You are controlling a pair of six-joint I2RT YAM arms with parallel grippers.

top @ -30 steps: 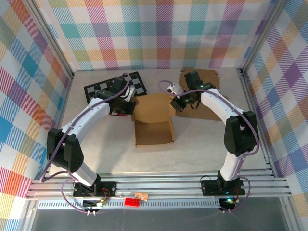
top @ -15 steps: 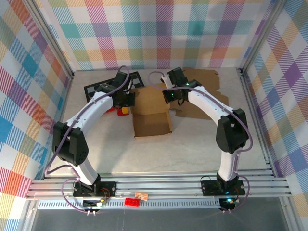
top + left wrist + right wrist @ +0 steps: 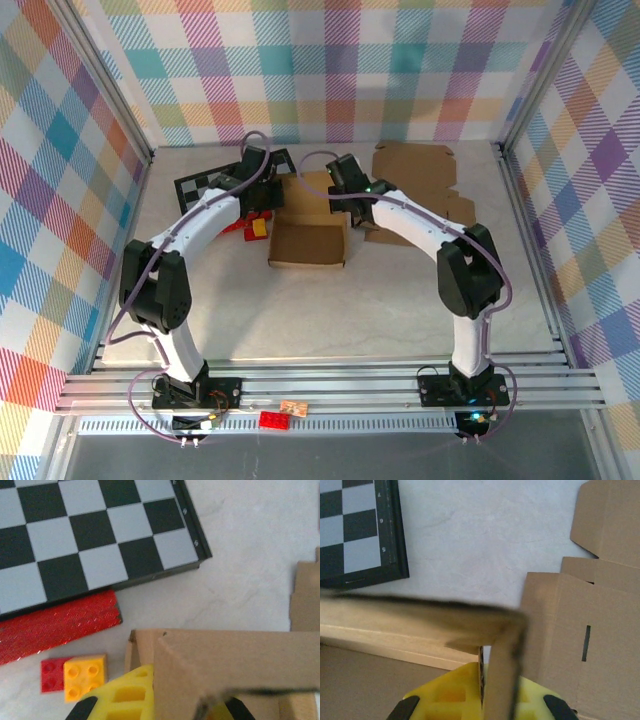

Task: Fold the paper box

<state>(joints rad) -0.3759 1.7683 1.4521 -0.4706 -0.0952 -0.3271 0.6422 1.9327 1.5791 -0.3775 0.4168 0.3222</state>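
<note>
Corrugated brown paper box [image 3: 308, 240], both tools [image 3: 268, 198] [image 3: 343, 190] pinching its rear flaps.

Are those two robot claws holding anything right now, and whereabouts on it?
Both hold the cardboard box: left gripper pinches its far left wall, right gripper its far right wall.

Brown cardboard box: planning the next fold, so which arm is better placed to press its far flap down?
Probably the right gripper: it sits at the brown cardboard box's far flap, while the left gripper holds the far-left corner.
</note>
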